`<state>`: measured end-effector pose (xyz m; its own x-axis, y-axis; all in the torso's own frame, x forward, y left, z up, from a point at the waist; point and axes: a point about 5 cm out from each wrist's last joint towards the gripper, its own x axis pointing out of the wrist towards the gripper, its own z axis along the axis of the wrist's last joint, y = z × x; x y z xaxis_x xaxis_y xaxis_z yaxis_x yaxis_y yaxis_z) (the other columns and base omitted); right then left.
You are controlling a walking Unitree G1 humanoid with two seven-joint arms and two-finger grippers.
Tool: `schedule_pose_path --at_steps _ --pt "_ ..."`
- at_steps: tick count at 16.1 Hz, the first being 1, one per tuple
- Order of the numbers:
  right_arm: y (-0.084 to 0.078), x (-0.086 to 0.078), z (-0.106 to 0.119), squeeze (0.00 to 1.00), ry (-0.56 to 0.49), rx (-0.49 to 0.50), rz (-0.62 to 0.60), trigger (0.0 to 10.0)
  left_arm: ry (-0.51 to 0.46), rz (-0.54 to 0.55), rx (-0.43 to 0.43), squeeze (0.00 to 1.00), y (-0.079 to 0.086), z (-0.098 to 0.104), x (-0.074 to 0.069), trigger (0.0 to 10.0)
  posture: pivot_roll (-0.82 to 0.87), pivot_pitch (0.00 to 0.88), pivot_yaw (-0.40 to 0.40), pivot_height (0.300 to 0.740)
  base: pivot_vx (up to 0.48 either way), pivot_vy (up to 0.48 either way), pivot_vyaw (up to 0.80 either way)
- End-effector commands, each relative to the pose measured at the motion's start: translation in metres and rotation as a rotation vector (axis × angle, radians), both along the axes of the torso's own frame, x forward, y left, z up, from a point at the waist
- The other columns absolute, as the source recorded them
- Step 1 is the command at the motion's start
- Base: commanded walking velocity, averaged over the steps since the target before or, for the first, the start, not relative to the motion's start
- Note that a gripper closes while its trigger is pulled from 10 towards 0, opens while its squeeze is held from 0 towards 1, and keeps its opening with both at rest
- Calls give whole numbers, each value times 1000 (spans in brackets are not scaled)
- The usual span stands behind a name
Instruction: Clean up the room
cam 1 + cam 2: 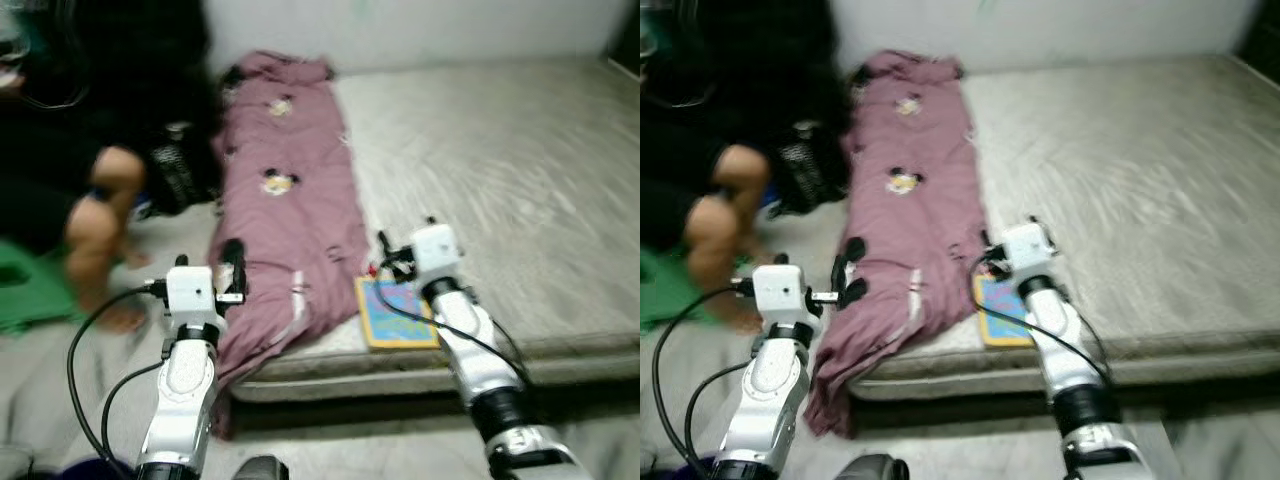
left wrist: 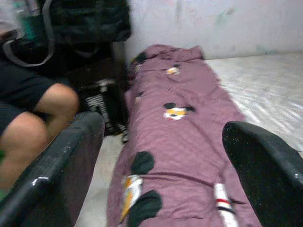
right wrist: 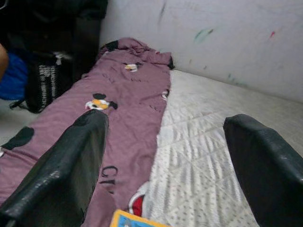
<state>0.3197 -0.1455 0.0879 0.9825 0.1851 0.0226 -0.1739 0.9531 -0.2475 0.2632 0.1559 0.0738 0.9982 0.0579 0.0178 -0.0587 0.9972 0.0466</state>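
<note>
Left eye view: a mauve blanket (image 1: 290, 210) lies along the mattress (image 1: 500, 180), its end hanging over the edge. Left gripper (image 1: 233, 270) and right gripper (image 1: 388, 255) hover spread apart near a yellow-edged book (image 1: 395, 315).

Bare mattress (image 1: 520, 180) open at right, purple blanket (image 1: 290, 200) along its left, person (image 1: 95, 200) crowding beyond.

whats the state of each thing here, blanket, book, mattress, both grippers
purple blanket: spread lengthwise along the mattress's left edge, its near end hanging over the front corner
book: lying flat, closed, at the mattress's front edge beside the blanket
mattress: bare, on the floor against the wall
left gripper: open, over the blanket's near end, holding nothing
right gripper: open, above the book, holding nothing
person: sitting at the left
</note>
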Motion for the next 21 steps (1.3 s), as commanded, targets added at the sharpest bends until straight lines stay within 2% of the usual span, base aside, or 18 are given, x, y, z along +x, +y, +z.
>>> schedule_pose_path --at_steps 1,5,11,21 --pt "12 0 1 0 -3 15 32 10000 15 16 24 0 10 -2 0 10000 46 0 29 740 0 0 800" --pt "13 2 2 0 -9 27 36 10000 15 5 18 0 6 -3 -2 10000 46 0 29 740 0 0 709" --pt "14 1 1 0 -9 48 30 10000 -3 -26 14 0 6 -1 -2 10000 51 0 29 740 0 0 0" --pt "14 2 1 0 -10 48 25 10000 -6 -43 13 0 4 -1 -2 10000 49 0 31 740 301 0 0"
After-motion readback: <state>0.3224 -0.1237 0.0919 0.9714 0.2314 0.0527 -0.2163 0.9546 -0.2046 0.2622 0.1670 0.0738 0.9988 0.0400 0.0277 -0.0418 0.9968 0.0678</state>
